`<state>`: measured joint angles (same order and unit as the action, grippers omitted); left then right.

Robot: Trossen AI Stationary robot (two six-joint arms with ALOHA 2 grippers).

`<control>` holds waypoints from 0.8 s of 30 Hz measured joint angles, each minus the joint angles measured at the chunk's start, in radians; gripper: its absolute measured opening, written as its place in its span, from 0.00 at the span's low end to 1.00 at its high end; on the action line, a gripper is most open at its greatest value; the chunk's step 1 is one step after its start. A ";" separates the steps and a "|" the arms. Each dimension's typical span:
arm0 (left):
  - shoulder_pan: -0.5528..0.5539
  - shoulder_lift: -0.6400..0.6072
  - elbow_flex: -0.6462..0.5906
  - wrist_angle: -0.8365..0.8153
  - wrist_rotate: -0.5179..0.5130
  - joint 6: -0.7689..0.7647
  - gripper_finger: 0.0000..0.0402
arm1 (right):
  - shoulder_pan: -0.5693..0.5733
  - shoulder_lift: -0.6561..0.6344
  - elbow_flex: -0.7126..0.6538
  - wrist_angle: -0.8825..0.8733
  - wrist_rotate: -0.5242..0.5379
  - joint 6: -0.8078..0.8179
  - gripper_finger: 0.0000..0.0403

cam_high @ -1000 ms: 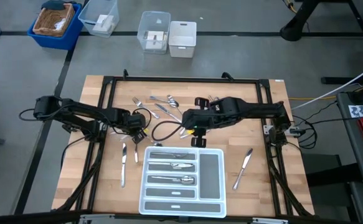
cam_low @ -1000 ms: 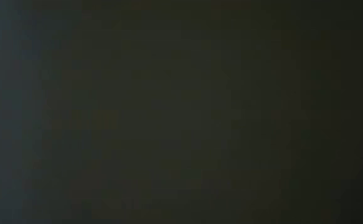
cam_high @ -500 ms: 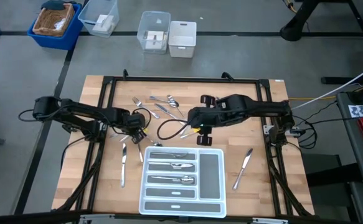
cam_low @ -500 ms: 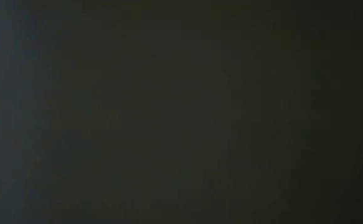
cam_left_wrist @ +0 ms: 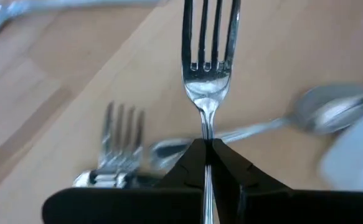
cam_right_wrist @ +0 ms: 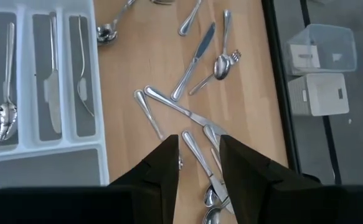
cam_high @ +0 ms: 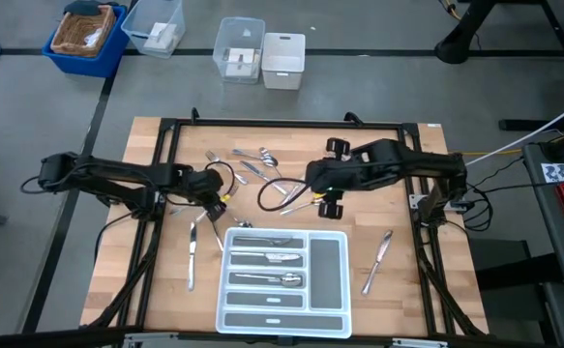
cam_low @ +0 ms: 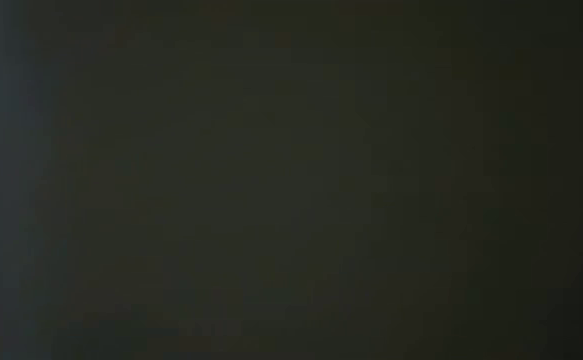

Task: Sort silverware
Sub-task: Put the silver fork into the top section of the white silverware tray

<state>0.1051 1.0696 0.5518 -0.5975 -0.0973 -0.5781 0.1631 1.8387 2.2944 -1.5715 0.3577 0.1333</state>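
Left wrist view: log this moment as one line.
left end effector: shut on fork | right end effector: open, above loose silverware | tray: partly filled

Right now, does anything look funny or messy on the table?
Yes. Loose silverware lies scattered at all angles behind the white tray, one knife lies alone beside it, and the low view is completely dark.

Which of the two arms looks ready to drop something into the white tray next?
The left. Its left gripper is shut on a fork, beside the white tray. The right gripper is open and empty above the loose silverware.
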 joint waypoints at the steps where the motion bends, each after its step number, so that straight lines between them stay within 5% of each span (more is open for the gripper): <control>1: -0.006 -0.007 0.000 0.030 0.005 -0.011 0.01 | 0.000 -0.006 0.000 0.000 0.001 0.000 0.30; 9: -0.078 -0.012 0.002 0.445 0.020 -0.012 0.01 | 0.000 -0.089 0.000 0.000 0.059 -0.004 0.30; 14: -0.150 0.028 0.003 0.643 0.022 0.122 0.01 | 0.000 -0.137 0.001 0.000 0.092 -0.004 0.30; 24: -0.275 0.179 0.003 0.683 0.048 0.301 0.01 | 0.000 -0.201 0.001 0.000 0.110 -0.004 0.30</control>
<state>-0.1697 1.2490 0.5552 0.0854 -0.0490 -0.2771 0.1631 1.6374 2.2951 -1.5712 0.4675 0.1295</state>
